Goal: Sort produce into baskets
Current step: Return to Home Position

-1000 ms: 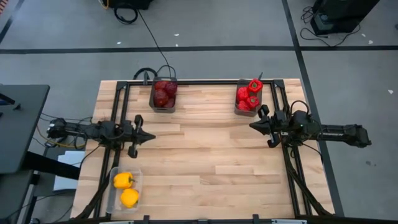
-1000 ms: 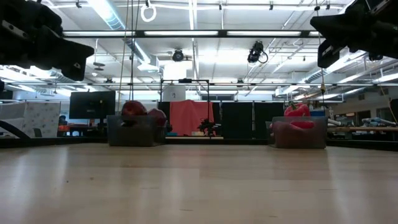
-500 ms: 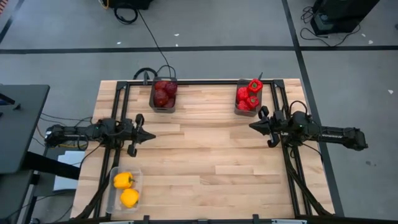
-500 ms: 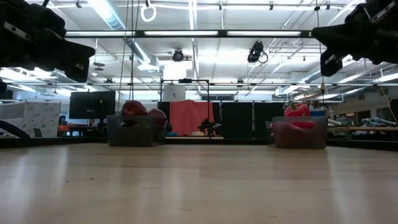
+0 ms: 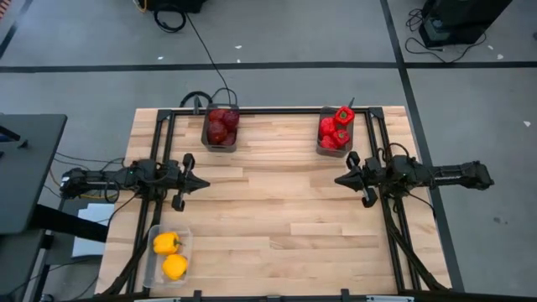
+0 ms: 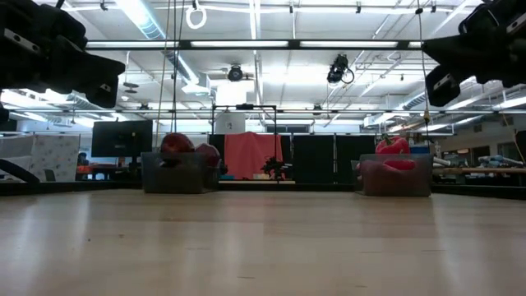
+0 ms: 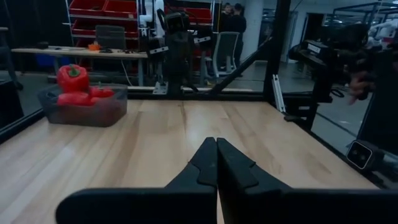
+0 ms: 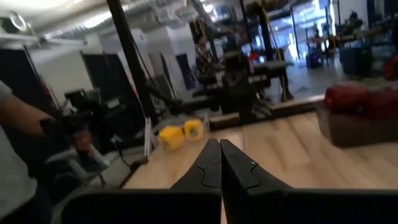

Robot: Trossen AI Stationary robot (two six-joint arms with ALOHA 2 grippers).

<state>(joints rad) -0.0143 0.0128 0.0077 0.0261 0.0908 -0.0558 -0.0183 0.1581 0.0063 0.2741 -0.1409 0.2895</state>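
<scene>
Dark maroon fruits fill a grey bin [image 5: 220, 127] at the table's far edge, left of middle. Red peppers fill a second grey bin [image 5: 336, 132] at the far right. Two yellow peppers [image 5: 170, 254] lie in a clear tub [image 5: 152, 258] at the near left corner. My left gripper [image 5: 205, 181] is shut and empty above the table's left side, pointing right. My right gripper [image 5: 339, 179] is shut and empty above the right side, pointing left. Both hang well above the wood in the low view, the left [image 6: 99, 78] and the right [image 6: 440, 78].
Black frame rails [image 5: 277, 110] run along the far edge and down both sides of the table. The wood between the two grippers [image 5: 277, 201] is bare. A person's arm and hand [image 8: 68, 127] show beyond the table in the right wrist view.
My right gripper has drifted a little down and toward the table's near edge, staying shut. My left arm has drawn slightly back, its gripper keeping its place and staying shut. The produce and bins have not moved.
</scene>
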